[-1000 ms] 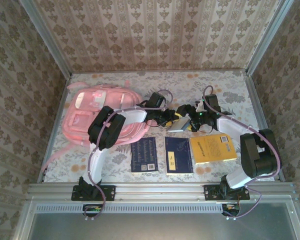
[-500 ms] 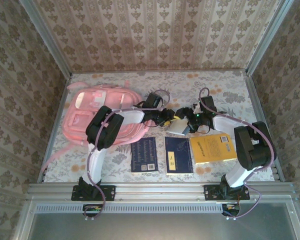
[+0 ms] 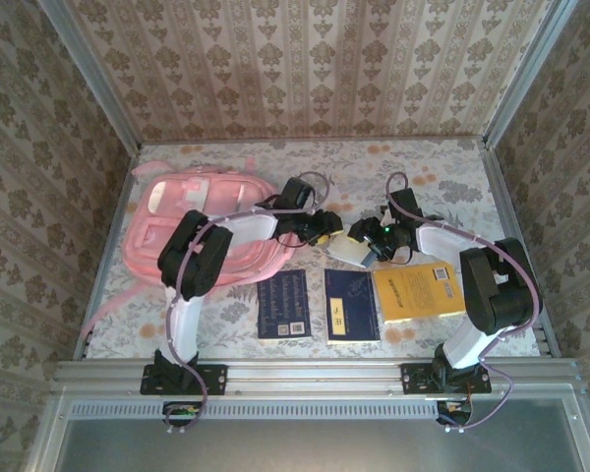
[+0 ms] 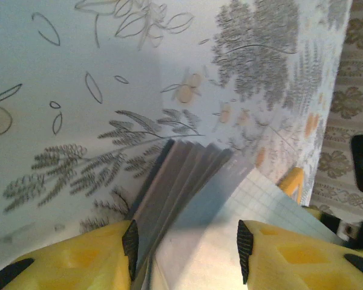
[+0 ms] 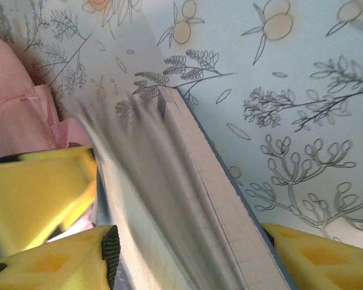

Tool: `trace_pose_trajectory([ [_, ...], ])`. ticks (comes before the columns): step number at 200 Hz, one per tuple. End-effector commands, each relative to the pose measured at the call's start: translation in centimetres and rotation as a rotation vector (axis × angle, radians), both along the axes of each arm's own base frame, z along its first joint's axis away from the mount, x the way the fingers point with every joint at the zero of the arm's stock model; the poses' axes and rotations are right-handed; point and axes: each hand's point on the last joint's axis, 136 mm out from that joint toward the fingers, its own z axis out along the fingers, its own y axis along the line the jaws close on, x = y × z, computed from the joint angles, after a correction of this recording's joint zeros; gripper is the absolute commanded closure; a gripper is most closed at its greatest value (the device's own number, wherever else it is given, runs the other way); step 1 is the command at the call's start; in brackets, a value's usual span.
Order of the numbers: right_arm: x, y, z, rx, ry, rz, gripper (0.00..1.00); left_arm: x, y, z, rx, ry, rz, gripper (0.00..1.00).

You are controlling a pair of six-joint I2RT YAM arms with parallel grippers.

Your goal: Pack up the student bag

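Student bag (image 3: 192, 231) lies flat on the left half of the desk (image 3: 442, 172), front pockets up, one strap trailing toward the near edge. Can't make out from above whether its main mouth is unzipped.

Both arms meet mid-desk, just right of the bag, over a pale grid-paper notebook (image 3: 348, 251).
- Left claw (image 3: 322, 224): half-closed, letting go of the notebook. In the left wrist view the stack sits between the pads with the pages fanning loose by one finger (image 4: 131, 244), and it hangs clear of the desk.
- Right claw (image 5: 190, 254): fingers straddle the same notebook from the other side. The view is blurred, but they have bitten.

Three more books wait in a row at the near edge, well apart from the claws: dark book (image 3: 283, 305), blue book (image 3: 352, 306), yellow book (image 3: 418, 292).

Step in hand, as I read it, is a handover or shared carry of the notebook toward the bag. To do it well:
- Take the whole thickness near the spine, not the fanned leaves, or the pages will splay and slip.
- Only let one claw go once the other plainly holds.
- Keep the notebook level and low.
- One claw should then hold the bag's mouth open, and the notebook should go in spine first, because soft fabric will snag a loose corner.
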Motion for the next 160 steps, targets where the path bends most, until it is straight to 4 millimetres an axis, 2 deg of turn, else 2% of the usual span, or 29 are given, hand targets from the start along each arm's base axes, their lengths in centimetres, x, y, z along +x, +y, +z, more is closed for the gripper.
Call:
trace_pose_trajectory([
  [1, 0.5, -1.6, 1.5, -0.109, -0.056, -0.001, 0.99, 1.2, 1.7, 6.7, 0.002, -0.152, -0.01, 0.48],
  [41, 0.5, -2.8, 3.0, -0.178, -0.097, -0.011, 1.0, 0.6, 4.1, 12.6, 0.02, -0.283, -0.001, 0.41],
  [63, 0.5, -3.1, 4.1, -0.2, -0.122, -0.016, 1.0, 0.0, 5.3, 15.2, 0.02, -0.346, 0.02, 0.38],
  [93, 0.7, -3.8, 5.5, -0.233, -0.168, -0.031, 1.0, -0.8, 6.7, 17.4, 0.016, -0.403, 0.05, 0.35],
  [137, 1.3, -2.6, 9.8, -0.187, -0.296, 0.002, 1.0, -2.9, 9.8, 20.0, 0.003, -0.467, 0.091, 0.29],
  [140, 1.2, -2.5, 11.1, -0.182, -0.333, 0.004, 1.0, -3.0, 10.0, 20.1, 0.002, -0.475, 0.093, 0.28],
  [160, 1.0, -1.2, 13.8, -0.193, -0.405, 0.051, 1.0, -4.1, 12.3, 20.4, 0.033, -0.501, 0.108, 0.27],
])
